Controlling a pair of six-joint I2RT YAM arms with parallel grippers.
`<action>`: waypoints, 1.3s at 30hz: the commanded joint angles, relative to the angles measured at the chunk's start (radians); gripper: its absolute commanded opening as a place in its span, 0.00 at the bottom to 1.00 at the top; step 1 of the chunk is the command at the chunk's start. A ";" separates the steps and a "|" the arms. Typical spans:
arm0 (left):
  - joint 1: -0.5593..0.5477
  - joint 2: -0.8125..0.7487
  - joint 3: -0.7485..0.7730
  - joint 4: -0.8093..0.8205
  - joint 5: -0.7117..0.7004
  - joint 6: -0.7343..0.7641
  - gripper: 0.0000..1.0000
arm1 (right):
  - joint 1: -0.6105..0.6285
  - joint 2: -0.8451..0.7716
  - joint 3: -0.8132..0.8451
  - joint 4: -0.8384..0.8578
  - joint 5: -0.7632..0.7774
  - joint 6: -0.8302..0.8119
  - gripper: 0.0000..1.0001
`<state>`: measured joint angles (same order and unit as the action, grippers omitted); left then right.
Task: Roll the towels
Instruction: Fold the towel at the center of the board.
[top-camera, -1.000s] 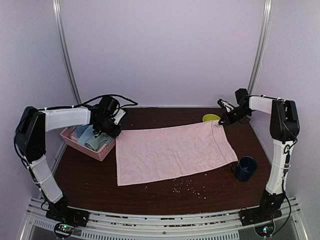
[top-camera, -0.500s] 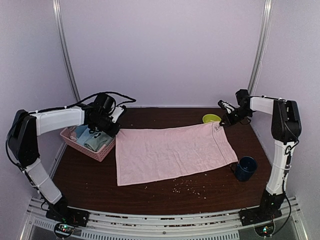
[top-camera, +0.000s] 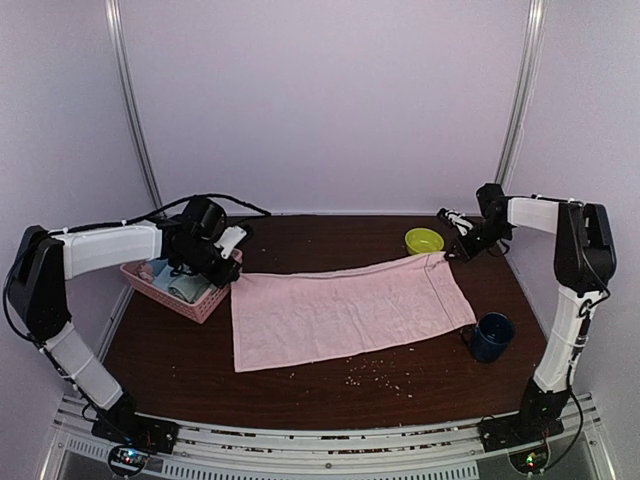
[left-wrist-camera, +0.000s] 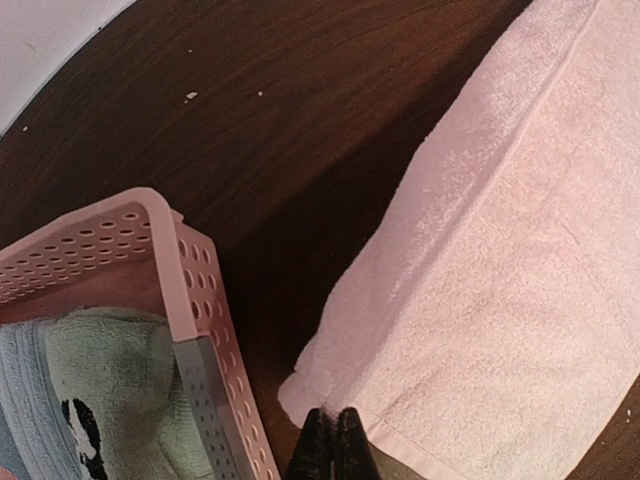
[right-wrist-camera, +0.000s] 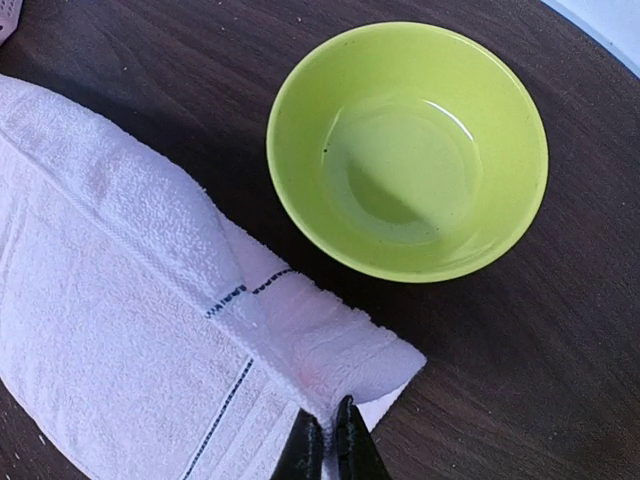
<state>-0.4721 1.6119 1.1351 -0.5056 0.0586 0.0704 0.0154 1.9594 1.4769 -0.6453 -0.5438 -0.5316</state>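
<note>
The pale pink towel (top-camera: 350, 312) lies spread across the middle of the table, its far edge folded over into a soft lip (left-wrist-camera: 400, 250). My left gripper (left-wrist-camera: 333, 425) is shut on the towel's far left corner, close beside the pink basket (left-wrist-camera: 195, 300). My right gripper (right-wrist-camera: 328, 422) is shut on the far right corner, where the folded lip (right-wrist-camera: 330, 340) ends, just short of the green bowl. The sage green towel (left-wrist-camera: 110, 380) sits bunched inside the basket (top-camera: 205, 302). In the top view the left gripper (top-camera: 232, 264) and the right gripper (top-camera: 447, 248) hold the two far corners.
A lime green bowl (right-wrist-camera: 408, 150) stands right behind the towel's right corner, also in the top view (top-camera: 423, 240). A navy mug (top-camera: 492, 336) stands near the towel's near right corner. A blue-grey towel (left-wrist-camera: 18, 400) shares the basket. Crumbs (top-camera: 375, 372) dot the table's front.
The towel's far edge has come toward the near side and folded over, so the towel looks narrower. The left gripper shifted slightly toward the near side; the right gripper edged right.
</note>
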 joint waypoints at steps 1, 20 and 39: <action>0.004 -0.067 -0.047 -0.021 0.113 0.011 0.00 | 0.002 -0.078 -0.052 -0.041 0.030 -0.086 0.00; -0.047 -0.144 -0.097 -0.231 0.269 -0.071 0.00 | -0.043 -0.155 -0.137 -0.277 0.083 -0.379 0.00; -0.134 -0.116 -0.148 -0.300 0.340 -0.105 0.00 | -0.066 -0.173 -0.183 -0.422 0.117 -0.575 0.00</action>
<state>-0.5865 1.4887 0.9886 -0.7876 0.3676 -0.0238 -0.0422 1.7844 1.2919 -1.0233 -0.4515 -1.0592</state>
